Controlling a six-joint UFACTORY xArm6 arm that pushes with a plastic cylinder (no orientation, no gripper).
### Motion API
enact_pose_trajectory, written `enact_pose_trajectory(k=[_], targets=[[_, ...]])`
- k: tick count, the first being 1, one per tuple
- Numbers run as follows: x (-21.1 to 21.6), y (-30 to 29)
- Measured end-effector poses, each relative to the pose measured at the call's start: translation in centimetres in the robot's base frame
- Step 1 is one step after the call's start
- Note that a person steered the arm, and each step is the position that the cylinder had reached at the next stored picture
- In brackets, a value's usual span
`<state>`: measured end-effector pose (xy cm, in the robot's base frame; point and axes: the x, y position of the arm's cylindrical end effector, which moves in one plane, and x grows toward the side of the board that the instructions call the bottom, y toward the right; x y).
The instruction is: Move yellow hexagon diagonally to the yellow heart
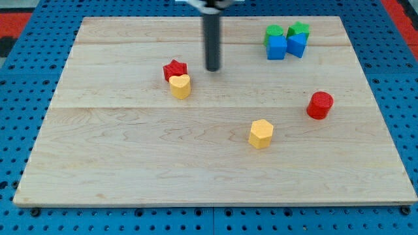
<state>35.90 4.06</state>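
The yellow hexagon [260, 133] lies right of the board's middle, toward the view's bottom. The yellow heart [180, 85] lies left of centre, touching the red star [174, 68] just above it. My tip [213, 68] is at the lower end of the dark rod, a short way right of the red star and up and right of the yellow heart. It is far up and left of the yellow hexagon and touches no block.
A red cylinder [320, 104] stands at the right. Two green blocks [274, 31] [299, 29] and two blue blocks [277, 47] [296, 44] cluster at the top right. The wooden board [130, 170] lies on a blue pegboard.
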Motion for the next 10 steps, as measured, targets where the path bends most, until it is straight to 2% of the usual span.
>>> enact_pose_trajectory(k=[1, 2, 4, 5, 6, 7, 8, 9, 10], targets=[[2.8, 0.0], [2.1, -4.4], [2.9, -9.5], [3.7, -7.1], [5.7, 1.7], [10.9, 8.6], [13.7, 13.2], [19.2, 5.7], [15.3, 2.5]])
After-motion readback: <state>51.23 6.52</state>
